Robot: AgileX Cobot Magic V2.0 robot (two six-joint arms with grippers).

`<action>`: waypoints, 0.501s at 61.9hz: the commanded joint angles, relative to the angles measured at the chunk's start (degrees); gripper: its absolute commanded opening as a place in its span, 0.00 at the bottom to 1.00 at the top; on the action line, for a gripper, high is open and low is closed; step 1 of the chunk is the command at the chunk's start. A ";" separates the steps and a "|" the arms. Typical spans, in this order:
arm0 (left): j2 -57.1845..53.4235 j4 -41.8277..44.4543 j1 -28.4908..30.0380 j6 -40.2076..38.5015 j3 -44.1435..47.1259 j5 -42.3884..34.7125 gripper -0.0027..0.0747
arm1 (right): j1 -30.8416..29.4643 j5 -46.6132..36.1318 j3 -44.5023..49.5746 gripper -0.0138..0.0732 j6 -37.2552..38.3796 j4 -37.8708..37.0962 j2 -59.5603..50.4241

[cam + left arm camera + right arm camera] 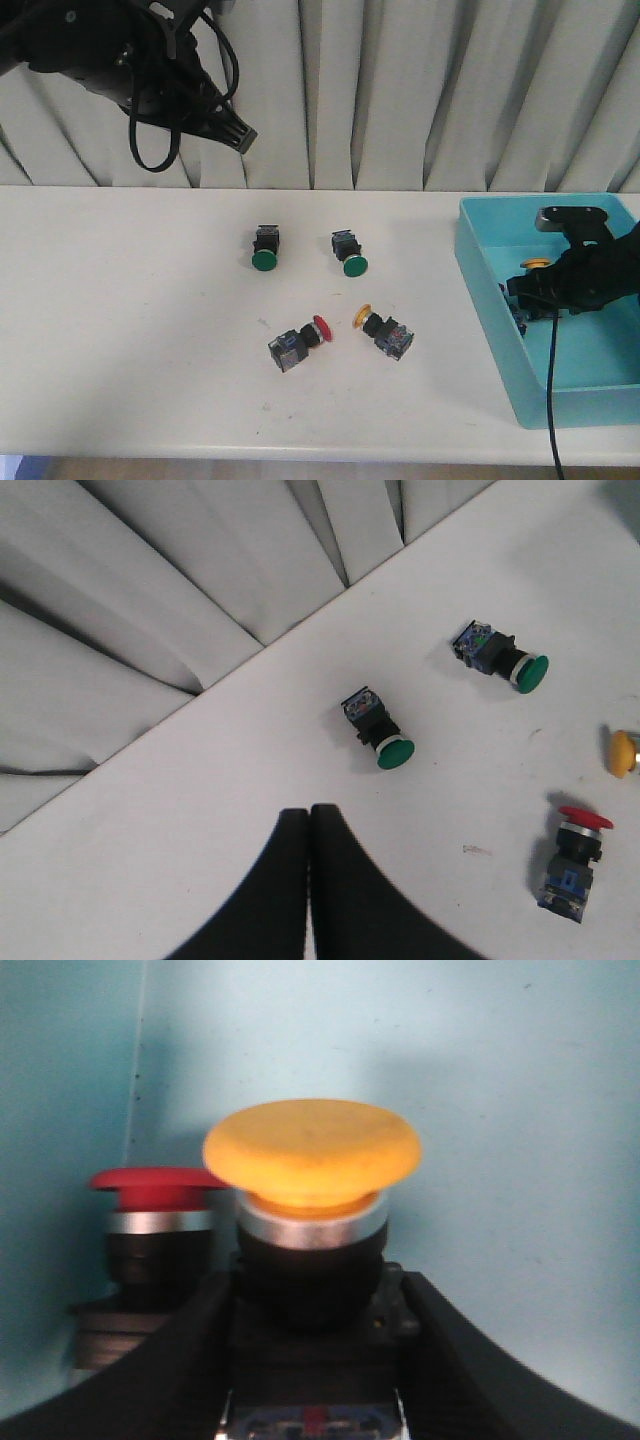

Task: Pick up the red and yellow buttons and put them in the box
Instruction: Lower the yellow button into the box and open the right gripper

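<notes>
My right gripper (530,287) is down inside the turquoise box (487,318), shut on a yellow button (312,1155) whose black body sits between the fingers (180,1350). A red button (155,1222) lies on the box floor (500,1110) just beside it. On the white table lie another red button (300,343) and another yellow button (384,332), caps close together. The red one (574,858) and the yellow cap (622,753) also show in the left wrist view. My left gripper (308,816) is shut and empty, held high at the back left (240,134).
Two green-capped buttons (264,248) (349,254) lie on the table behind the red and yellow pair; the left wrist view shows both (379,731) (501,657). A pleated white curtain (420,90) hangs behind the table. The right arm's cable (551,400) drops over the box's front wall.
</notes>
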 commanded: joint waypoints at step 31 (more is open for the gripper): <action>-7.61 1.83 0.06 -0.96 -1.34 -3.74 0.03 | -0.22 18.33 -14.84 0.73 -1.22 10.85 -20.05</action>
